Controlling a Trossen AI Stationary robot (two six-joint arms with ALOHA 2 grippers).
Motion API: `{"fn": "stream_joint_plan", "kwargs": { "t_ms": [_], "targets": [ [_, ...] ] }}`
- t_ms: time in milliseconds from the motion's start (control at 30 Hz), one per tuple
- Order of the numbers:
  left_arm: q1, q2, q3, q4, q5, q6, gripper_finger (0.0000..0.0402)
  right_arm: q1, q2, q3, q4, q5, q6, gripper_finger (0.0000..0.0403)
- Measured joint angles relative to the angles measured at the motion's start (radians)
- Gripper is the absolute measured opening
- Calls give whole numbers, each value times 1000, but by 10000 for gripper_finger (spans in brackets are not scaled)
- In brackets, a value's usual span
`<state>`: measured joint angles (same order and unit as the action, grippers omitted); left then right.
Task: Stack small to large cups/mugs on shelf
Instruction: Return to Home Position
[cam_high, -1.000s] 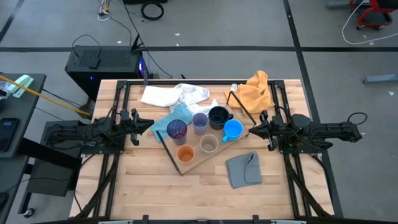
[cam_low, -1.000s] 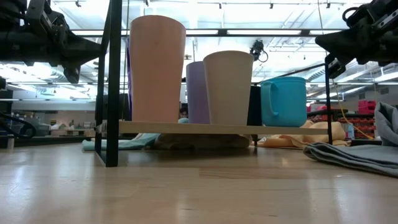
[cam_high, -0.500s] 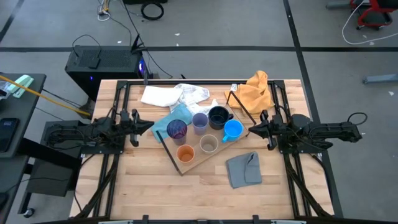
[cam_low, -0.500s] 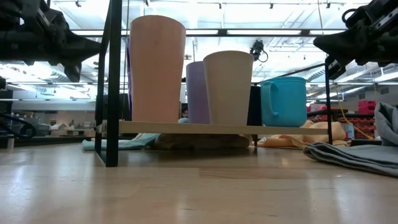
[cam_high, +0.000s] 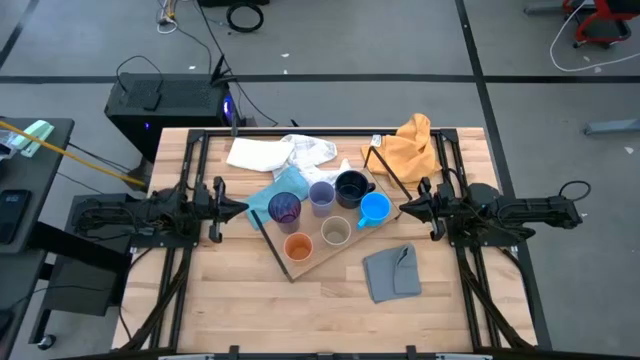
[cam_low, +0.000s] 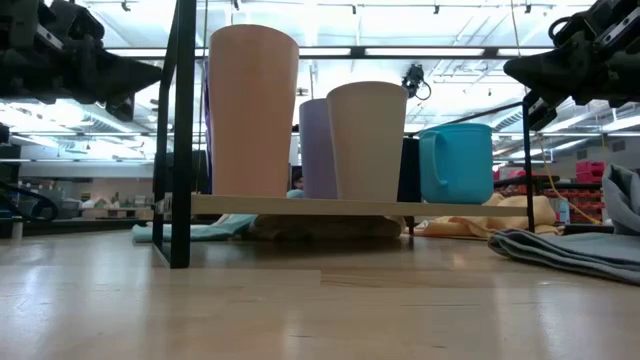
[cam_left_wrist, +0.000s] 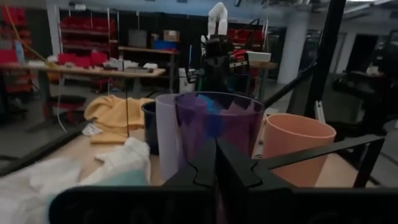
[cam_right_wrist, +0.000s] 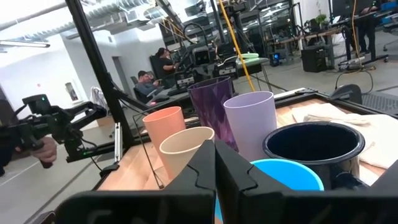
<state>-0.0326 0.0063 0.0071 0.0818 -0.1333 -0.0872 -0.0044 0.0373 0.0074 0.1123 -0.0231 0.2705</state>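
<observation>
Shelf (cam_high: 320, 254) of pale flat wood bears six round cups (cam_high: 336, 232).

Robotics lab: cluttered workbench (cam_left_wrist: 93, 70), red parts shelving (cam_left_wrist: 84, 30), exposed ducts (cam_right_wrist: 118, 9).

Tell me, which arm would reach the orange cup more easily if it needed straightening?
Probably the left. The orange cup stands left on the shelf, nearer the left gripper; the right gripper would have to cross the beige cup and blue mug.
</observation>
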Motion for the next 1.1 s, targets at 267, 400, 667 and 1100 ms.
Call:
{"fn": "stream_joint_plan", "kwargs": {
  "t_ms": [267, 400, 667, 1100],
  "targets": [
    [0, 0, 0, 6, 0, 59, 11, 0, 0, 0, 0, 24, 9, 3],
    [0, 0, 0, 8, 0, 67, 23, 0, 0, 0, 1, 26, 8, 6],
    [1, 0, 0, 4, 0, 21, 13, 0, 0, 1, -8, 23, 8, 7],
    [1, 0, 0, 3, 0, 21, 32, 0, 0, 1, -12, 23, 24, 9]
  ]
}}
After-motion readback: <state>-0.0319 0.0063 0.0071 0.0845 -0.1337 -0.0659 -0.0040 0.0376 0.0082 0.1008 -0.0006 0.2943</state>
